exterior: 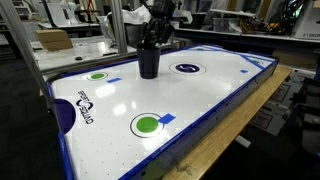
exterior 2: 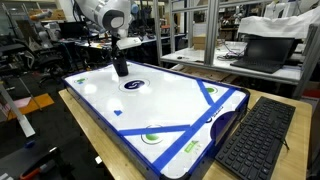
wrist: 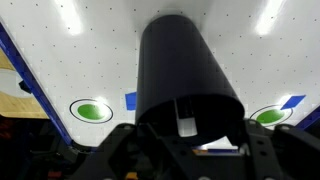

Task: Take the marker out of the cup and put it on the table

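The black cup (exterior: 148,62) stands upright on the white table (exterior: 200,100) near its far end, beside the dark blue centre circle; it also shows in an exterior view (exterior 2: 120,68). My gripper (exterior: 152,38) hangs right over the cup's mouth, fingers pointing down. In the wrist view the cup (wrist: 180,70) fills the middle, and a light grey marker (wrist: 187,118) stands inside its mouth. My gripper (wrist: 190,145) has its dark fingers spread to either side of the rim, open and holding nothing.
The table has a blue rim (exterior 2: 190,145) and wooden edging (exterior: 230,140). A keyboard (exterior 2: 255,140) lies beside it. Workbenches and a metal frame (exterior: 115,25) stand behind the cup.
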`<state>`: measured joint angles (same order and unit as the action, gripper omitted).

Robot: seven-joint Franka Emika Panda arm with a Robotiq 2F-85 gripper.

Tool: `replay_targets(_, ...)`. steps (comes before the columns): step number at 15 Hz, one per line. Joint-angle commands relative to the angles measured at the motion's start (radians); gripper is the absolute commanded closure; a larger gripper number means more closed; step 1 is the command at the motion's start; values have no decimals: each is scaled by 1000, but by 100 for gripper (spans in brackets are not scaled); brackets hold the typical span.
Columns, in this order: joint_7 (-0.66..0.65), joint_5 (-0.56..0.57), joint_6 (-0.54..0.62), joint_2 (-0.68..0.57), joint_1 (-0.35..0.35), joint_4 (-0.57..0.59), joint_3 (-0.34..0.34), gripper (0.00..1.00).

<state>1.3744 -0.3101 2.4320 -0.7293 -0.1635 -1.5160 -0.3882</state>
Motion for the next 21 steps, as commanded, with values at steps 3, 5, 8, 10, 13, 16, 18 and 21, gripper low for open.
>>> replay_targets(3, -2, 30, -52, -41, 2, 72, -19, 34)
replay_targets(5, -1, 34, -64, -53, -2, 90, -21, 40)
replay_targets(8, 0, 36, -91, -75, -8, 126, -23, 67)
replay_targets(10, 1, 38, -103, -88, -12, 145, -24, 66)
replay_targets(13, 6, 37, -118, -100, -11, 165, -26, 93)
replay_targets(16, 6, 32, -112, -83, -4, 161, -28, 95)
replay_targets(18, 5, 27, -99, -50, 4, 144, -31, 95)
replay_targets(21, 15, 6, -79, 16, 16, 115, -28, 95)
